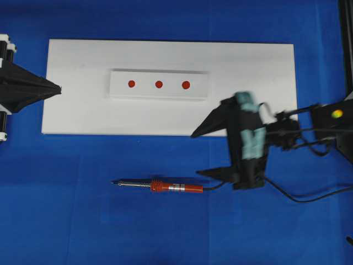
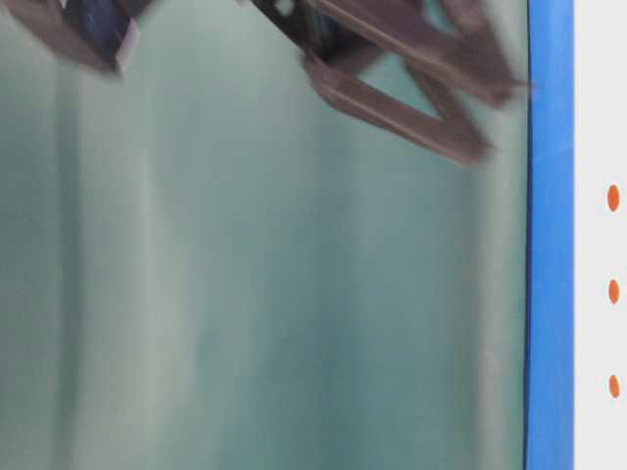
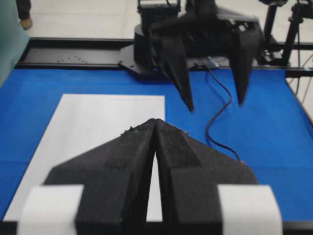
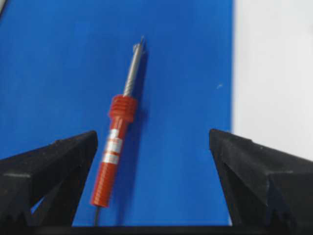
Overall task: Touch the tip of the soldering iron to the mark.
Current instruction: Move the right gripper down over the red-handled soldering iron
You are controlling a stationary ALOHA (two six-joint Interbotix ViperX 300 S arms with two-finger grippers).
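The soldering iron (image 1: pixel 165 186) lies flat on the blue surface near the front, its red-orange handle to the right, thin dark shaft and tip pointing left, black cord trailing right. The mark (image 1: pixel 159 84), a small red dot, sits mid-row on the white block farther back.

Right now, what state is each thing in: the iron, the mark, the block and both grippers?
Soldering iron: lying flat on the blue cloth, ungripped, tip pointing left in the overhead view.
Mark: untouched, middle dot of three.
Block: resting on the white board.
Right gripper: jaws wide open, empty, beside the iron's cord end.
Left gripper: jaws shut, empty, at the board's left edge.
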